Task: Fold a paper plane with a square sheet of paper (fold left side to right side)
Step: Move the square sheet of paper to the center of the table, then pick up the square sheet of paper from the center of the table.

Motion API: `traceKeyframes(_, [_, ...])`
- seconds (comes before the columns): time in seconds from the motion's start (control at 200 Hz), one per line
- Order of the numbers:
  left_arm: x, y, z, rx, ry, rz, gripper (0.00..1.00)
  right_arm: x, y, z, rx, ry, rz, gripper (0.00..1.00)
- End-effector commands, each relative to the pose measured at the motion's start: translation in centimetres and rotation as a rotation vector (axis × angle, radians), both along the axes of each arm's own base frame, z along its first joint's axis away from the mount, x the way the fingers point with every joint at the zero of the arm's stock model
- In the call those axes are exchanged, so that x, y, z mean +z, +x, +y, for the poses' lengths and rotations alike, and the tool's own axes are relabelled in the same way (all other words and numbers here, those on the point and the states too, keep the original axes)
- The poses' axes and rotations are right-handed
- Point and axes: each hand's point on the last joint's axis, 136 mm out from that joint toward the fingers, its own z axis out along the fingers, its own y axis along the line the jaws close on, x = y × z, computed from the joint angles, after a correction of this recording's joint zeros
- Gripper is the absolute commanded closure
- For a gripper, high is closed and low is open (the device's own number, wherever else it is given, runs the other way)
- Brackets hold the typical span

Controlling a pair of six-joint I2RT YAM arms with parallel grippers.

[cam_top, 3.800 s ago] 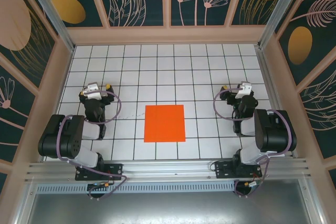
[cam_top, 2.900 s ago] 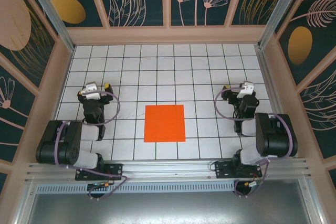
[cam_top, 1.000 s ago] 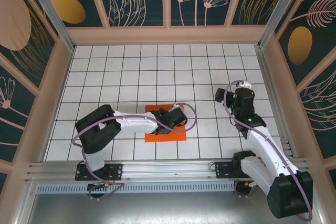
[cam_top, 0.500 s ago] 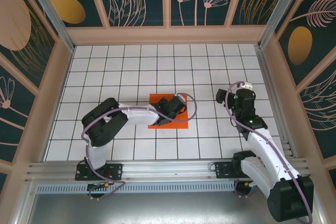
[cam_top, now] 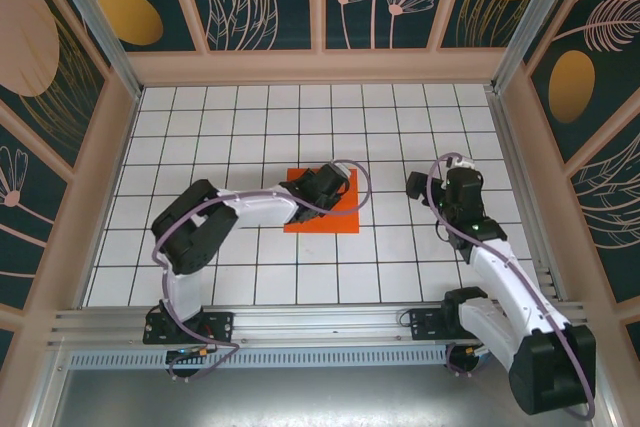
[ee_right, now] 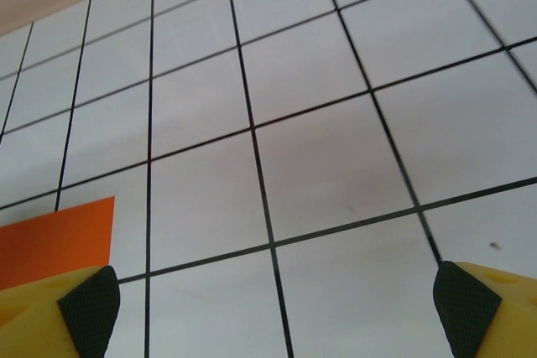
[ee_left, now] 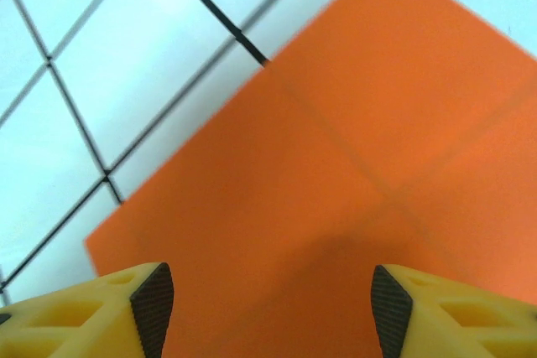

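Nudged toward the back, the square sheet of paper (cam_top: 336, 219) is lying under the left gripper (ee_left: 271, 308) — jaws apart, likely seeking its edge — while the right gripper (ee_right: 273, 308) is waiting wide.

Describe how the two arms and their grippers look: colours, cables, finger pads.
Both the left arm and right arm have white links between bulky black joints, with a thin mauve cable looping alongside. The left gripper and right gripper have yellow fingers tipped with dark textured pads.
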Motion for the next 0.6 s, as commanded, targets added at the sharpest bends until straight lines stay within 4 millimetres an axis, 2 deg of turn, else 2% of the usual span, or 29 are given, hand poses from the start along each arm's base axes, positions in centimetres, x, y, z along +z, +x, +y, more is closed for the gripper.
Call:
traceKeyframes(0.0, [5.0,0.7,1.4,0.054,-0.165,-0.016,0.31,1.4,1.7,2.2,0.061,0.072,-0.023,0.01])
traceKeyframes(0.03, [5.0,0.7,1.9,0.072,-0.199,0.007,0.30,1.1,2.0,2.8,0.079,0.082,-0.014,0.01])
traceKeyframes(0.045, [6.0,0.6,2.2,0.077,-0.235,0.004,0.30,1.0,2.1,3.1,0.086,0.084,-0.009,0.01])
traceKeyframes(0.08, [6.5,0.6,2.7,0.094,-0.292,0.029,0.30,0.4,2.5,3.7,0.101,0.084,0.008,0.01])
traceKeyframes(0.17, [6.5,0.1,4.0,0.137,-0.429,0.121,0.30,-0.8,3.6,5.6,0.139,0.070,0.050,0.01])
traceKeyframes(0.245, [6.4,-0.3,4.4,0.154,-0.553,0.206,0.30,-1.9,4.6,7.4,0.173,0.068,0.091,0.01])
traceKeyframes(0.265, [5.4,-0.9,4.7,0.158,-0.570,0.248,0.31,-2.3,4.9,7.9,0.185,0.069,0.103,0.01])
traceKeyframes(0.39, [3.7,-2.4,4.5,0.163,-0.686,0.404,0.37,-4.0,6.6,11.7,0.264,0.050,0.155,0.01])
traceKeyframes(0.596, [0.1,-4.6,4.7,0.204,-0.706,0.558,0.49,-7.1,9.2,16.4,0.359,0.009,0.248,0.01])
